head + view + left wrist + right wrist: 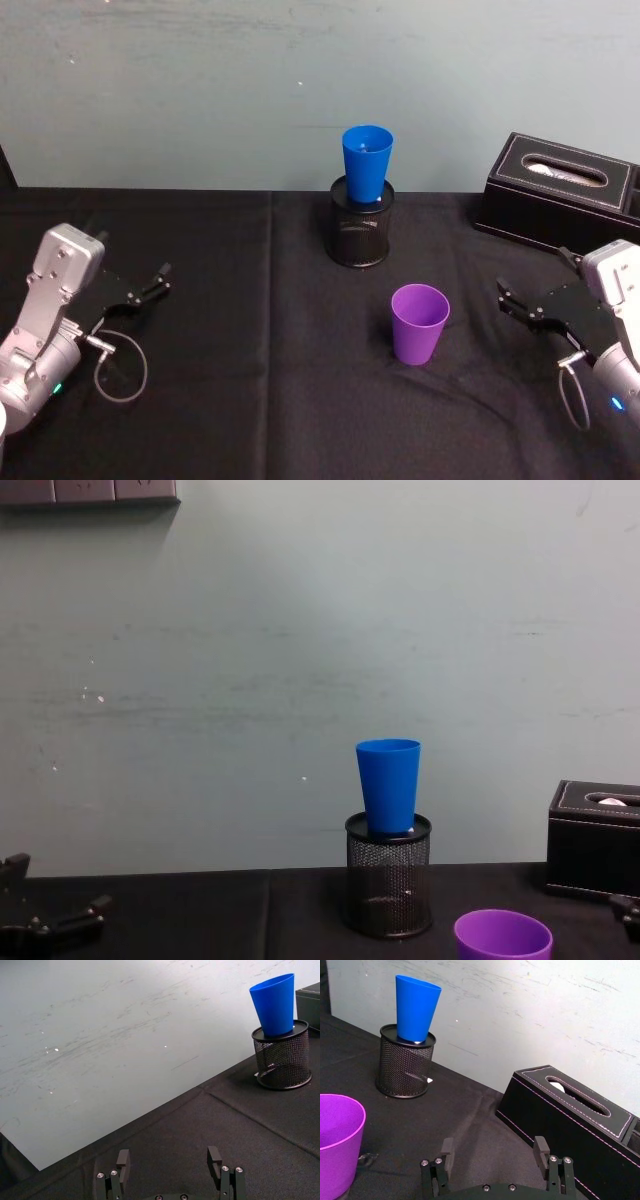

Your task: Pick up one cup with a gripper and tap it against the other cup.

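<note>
Left gripper (158,278), right gripper (507,300): both gape empty. A hard tap from the purple cup (419,325) could topple the blue cup (367,165) off its holder (360,238).

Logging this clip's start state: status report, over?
Left gripper open, idle far left; right gripper open, right of purple cup. Purple cup upright, untouched. Blue cup stands on upturned mesh holder behind it. Tissue box far right.

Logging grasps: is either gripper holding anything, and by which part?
Nothing is held. The left gripper and the right gripper are both open and empty; the purple cup stands untouched.
</note>
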`<state>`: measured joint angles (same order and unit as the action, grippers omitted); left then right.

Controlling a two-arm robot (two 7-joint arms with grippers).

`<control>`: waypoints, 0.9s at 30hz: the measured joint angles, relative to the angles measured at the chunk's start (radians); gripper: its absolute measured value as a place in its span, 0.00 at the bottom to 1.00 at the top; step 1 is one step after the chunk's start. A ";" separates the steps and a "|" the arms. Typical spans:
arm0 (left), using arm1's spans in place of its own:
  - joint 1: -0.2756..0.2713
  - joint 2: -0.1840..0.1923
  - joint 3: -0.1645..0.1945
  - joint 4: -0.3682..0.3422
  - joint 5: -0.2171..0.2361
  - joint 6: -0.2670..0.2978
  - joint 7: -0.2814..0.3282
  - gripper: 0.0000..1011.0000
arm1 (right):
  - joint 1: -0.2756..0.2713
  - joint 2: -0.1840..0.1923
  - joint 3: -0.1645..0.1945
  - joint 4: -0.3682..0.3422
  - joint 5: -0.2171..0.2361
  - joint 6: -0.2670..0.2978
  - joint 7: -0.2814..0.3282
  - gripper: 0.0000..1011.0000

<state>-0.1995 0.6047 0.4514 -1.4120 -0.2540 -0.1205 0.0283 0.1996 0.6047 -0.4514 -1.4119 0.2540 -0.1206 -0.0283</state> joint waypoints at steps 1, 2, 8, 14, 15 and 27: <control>0.000 0.000 0.000 0.000 0.000 0.000 0.000 1.00 | 0.000 0.000 0.000 0.000 0.000 0.000 0.000 0.99; 0.000 0.000 0.000 0.000 0.000 0.000 0.000 1.00 | 0.000 0.000 0.000 0.000 0.000 0.000 0.000 0.99; 0.000 0.000 0.000 0.000 0.000 0.000 0.000 1.00 | 0.000 0.000 0.000 0.000 0.000 0.000 0.000 0.99; 0.000 0.000 0.000 0.000 0.000 0.000 0.000 1.00 | 0.000 0.000 0.000 0.000 0.000 0.000 0.000 0.99; 0.000 0.000 0.000 0.000 0.000 0.000 0.000 1.00 | 0.000 0.000 0.000 0.000 0.000 0.000 0.000 0.99; 0.000 0.000 0.000 0.000 0.000 0.000 0.000 1.00 | 0.000 0.000 0.000 0.000 0.000 0.000 0.000 0.99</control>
<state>-0.1996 0.6047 0.4514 -1.4120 -0.2539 -0.1206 0.0283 0.1995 0.6047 -0.4514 -1.4120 0.2539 -0.1206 -0.0283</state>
